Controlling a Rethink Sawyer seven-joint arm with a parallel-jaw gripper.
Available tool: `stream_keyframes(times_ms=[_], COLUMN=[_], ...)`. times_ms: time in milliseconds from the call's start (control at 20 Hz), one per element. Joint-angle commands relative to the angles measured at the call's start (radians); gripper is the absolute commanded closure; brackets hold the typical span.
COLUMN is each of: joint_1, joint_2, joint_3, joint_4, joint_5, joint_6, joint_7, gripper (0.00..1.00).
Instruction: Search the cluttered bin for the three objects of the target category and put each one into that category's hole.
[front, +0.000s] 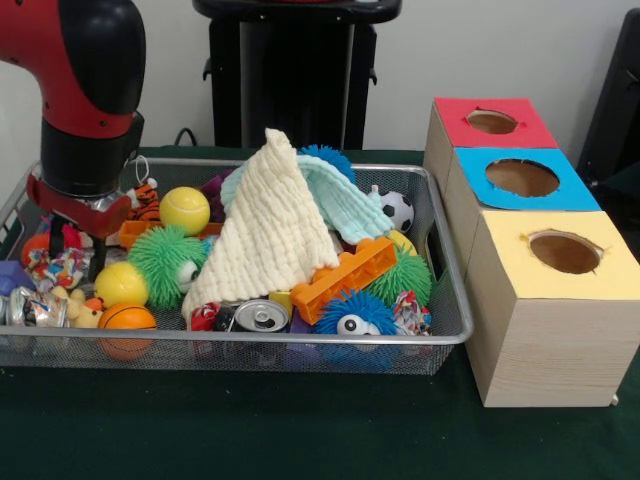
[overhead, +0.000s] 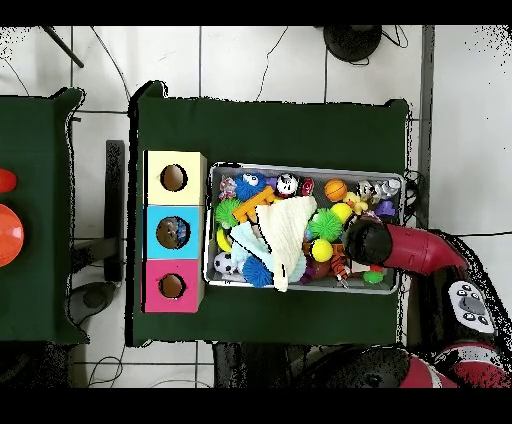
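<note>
My gripper sits low among the toys, and I can't tell how its fingers stand; from overhead my own arm covers it. The cream cloth hides whatever lies beneath it in the wire bin. What sits inside the blue box's hole is too small to make out

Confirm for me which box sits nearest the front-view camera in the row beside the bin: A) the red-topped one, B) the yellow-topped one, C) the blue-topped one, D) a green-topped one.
B: in the front view the yellow-topped box stands closest and lowest in the picture, with the blue-topped box behind it and the red-topped box farthest back, all beside the wire mesh bin.
</note>
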Motion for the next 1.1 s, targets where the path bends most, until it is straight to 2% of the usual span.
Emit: stream_keyframes(times_ms=[50, 300, 450, 700, 1100], joint_1=[-0.013, -0.031, -0.065, -0.060, -0.098], joint_2=[0.029, 0.035, 0.055, 0.057, 0.134], joint_3=[0.073, 0.096, 0.134, 0.132, 0.177], joint_4=[0.075, 0.080, 0.086, 0.108, 0.089], joint_5=[-0.032, -0.029, -0.013, -0.027, -0.046], joint_6=[0.109, 0.119, 0.146, 0.110, 0.061], joint_7=[-0.079, -0.103, -0.132, -0.096, -0.104], gripper=[0.00, 0.00, 0.00, 0.00, 0.00])
